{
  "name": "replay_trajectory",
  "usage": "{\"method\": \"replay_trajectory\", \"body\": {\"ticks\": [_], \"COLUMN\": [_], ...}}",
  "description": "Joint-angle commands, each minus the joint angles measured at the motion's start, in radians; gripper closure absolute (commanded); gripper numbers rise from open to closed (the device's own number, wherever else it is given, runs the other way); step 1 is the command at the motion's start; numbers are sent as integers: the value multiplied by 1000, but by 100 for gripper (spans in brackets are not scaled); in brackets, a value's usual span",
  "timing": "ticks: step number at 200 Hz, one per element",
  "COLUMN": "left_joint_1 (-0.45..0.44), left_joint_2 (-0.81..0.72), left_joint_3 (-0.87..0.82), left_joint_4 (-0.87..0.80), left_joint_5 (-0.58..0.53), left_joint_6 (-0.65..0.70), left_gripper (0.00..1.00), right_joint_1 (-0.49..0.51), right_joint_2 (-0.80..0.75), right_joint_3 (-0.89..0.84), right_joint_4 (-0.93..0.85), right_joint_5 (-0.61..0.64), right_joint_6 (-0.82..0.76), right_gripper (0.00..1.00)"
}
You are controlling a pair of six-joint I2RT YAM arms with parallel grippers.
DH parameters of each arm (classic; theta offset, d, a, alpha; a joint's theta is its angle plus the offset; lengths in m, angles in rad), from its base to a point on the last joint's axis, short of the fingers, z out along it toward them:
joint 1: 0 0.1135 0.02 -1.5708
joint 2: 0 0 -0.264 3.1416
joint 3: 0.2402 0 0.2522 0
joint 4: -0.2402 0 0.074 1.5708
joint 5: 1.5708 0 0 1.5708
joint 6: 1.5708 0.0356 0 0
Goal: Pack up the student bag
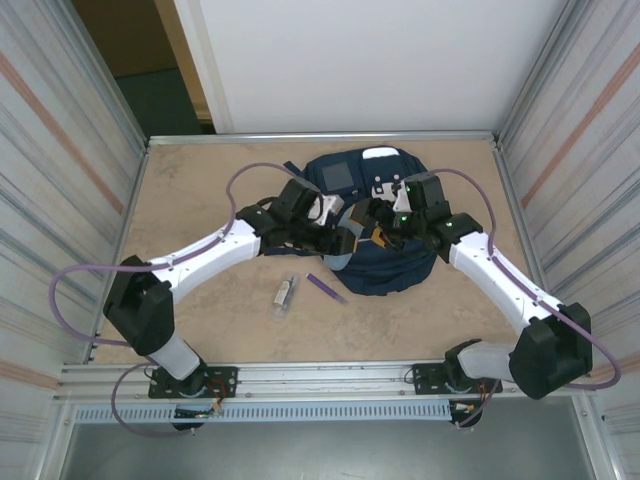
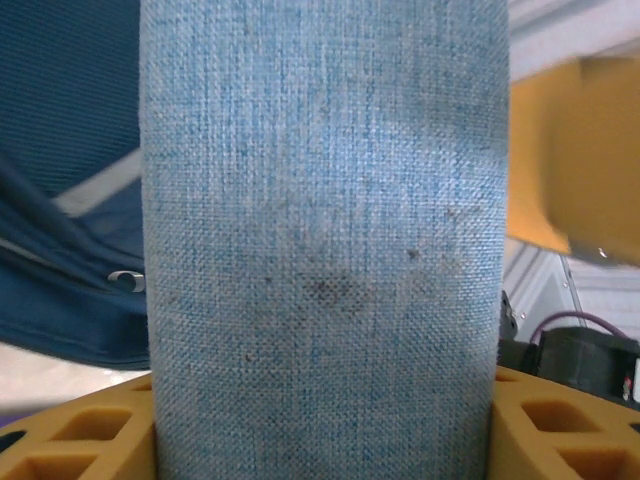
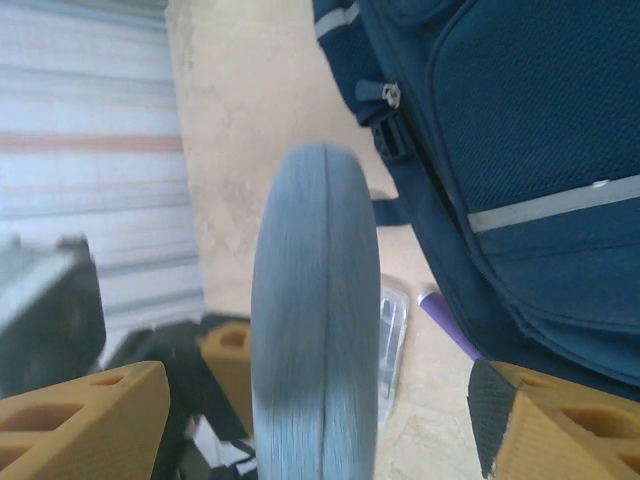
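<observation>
Left gripper (image 2: pixel 320 435) clamps grey-blue pouch (image 2: pixel 320 250) at student bag (image 1: pixel 390 268), probably for loading; right gripper (image 3: pixel 315 420) gapes wide either side, gripping nothing.

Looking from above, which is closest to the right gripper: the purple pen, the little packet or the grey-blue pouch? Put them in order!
1. grey-blue pouch, between the right gripper's open jaws
2. purple pen, on the table beside the student bag
3. little packet, farther left, past the pen
</observation>
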Motion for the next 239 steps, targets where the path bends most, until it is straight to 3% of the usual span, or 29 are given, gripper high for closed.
{"method": "replay_trajectory", "body": {"ticks": [1, 18, 55, 80, 93, 123, 142, 162, 193, 239], "left_joint_1": [-32, -49, -58, -58, -57, -43, -46, -62, -72, -145], "left_joint_2": [-2, 2, 1, 3, -1, -35, -35, 21, 146, 281], "left_joint_3": [13, 17, -9, -12, -24, -81, -104, -59, 1, 2], "left_joint_4": [89, 110, 189, 217, 244, 379, 403, 331, 306, 410], "left_joint_5": [29, 32, 9, 16, 35, 172, 202, 10, -145, -390], "left_joint_6": [28, 28, 21, 55, 108, 298, 542, 723, 942, 1162], "left_gripper": [46, 46, 43, 33, 29, 21, 19, 14, 12, 17], "right_joint_1": [-32, -28, 23, 5, -41, -206, -339, -496, -709, -836], "right_joint_2": [-7, -3, -25, -83, -111, -202, -264, -327, -376, -411], "right_joint_3": [-24, -41, -92, -111, -124, -163, -185, -207, -256, -288], "right_joint_4": [11, 16, 71, 44, 29, -37, -95, -160, -206, -244], "right_joint_5": [22, 21, 47, 91, 69, 12, -29, -63, -149, -194], "right_joint_6": [69, 91, 137, 127, 125, 77, 25, -35, -101, -161], "right_gripper": [23, 27, 59, 71, 77, 79, 78, 77, 76, 76]}}
